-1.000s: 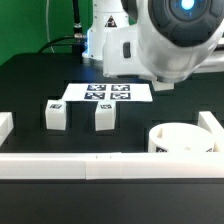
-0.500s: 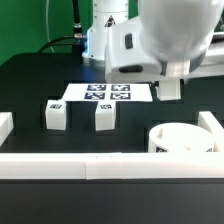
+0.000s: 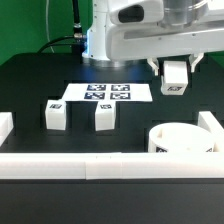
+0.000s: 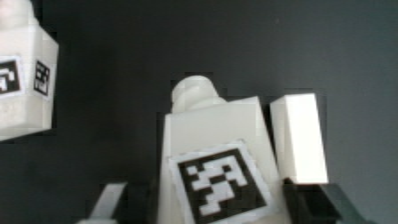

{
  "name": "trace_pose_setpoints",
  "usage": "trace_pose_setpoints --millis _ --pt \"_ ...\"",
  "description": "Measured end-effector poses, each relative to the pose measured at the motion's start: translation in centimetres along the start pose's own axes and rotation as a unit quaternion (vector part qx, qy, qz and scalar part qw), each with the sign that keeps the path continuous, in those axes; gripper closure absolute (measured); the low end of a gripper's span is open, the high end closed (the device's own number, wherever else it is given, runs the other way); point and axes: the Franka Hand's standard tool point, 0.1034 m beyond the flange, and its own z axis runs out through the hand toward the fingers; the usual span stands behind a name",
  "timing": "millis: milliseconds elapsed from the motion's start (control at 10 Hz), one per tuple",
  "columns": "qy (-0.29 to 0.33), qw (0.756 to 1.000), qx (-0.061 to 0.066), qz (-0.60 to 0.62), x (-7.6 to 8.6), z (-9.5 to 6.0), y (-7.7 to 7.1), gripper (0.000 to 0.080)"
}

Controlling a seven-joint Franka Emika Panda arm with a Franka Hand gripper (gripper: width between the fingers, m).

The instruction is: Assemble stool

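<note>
Two short blocky white plastic legs stand loose on the black desk at nine o'clock. At two o'clock the tool is clamped on a third leg; the round white ring seat at four o'clock looks bare, nothing fitted yet

Black table. We see the marker board lying flat. Nearer the camera than that board stand one leg, another leg, the round seat and, nearest, a white border rail.
</note>
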Motion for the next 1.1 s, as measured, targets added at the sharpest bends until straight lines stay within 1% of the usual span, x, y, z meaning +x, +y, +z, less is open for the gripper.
trace_pose_setpoints --millis 200,300,400,500,700,800,900,1000,1100 --pt "0.084 0.996 0.002 -0.001 1.1 -0.6 -0.2 0.0475" --pt "0.114 0.994 0.004 -0.002 1.2 -1.3 -0.4 0.0475" --pt "0.141 0.990 0.006 -0.005 1.8 -2.2 -0.8 0.0475" --pt "0.195 0.981 0.008 -0.009 2.7 -3.0 -1.4 0.0475" --pt "0.270 0.963 0.009 -0.012 2.9 -2.9 -1.4 0.0475" --pt "0.291 0.957 0.010 -0.012 3.1 -2.8 -1.4 0.0475" --pt "0.331 0.943 0.011 -0.016 3.6 -3.1 -1.6 0.0475" --pt "0.350 0.936 0.012 -0.028 4.0 -2.9 -2.1 0.0475" --pt "0.353 0.934 0.005 -0.054 4.6 -2.6 -2.6 0.0475"
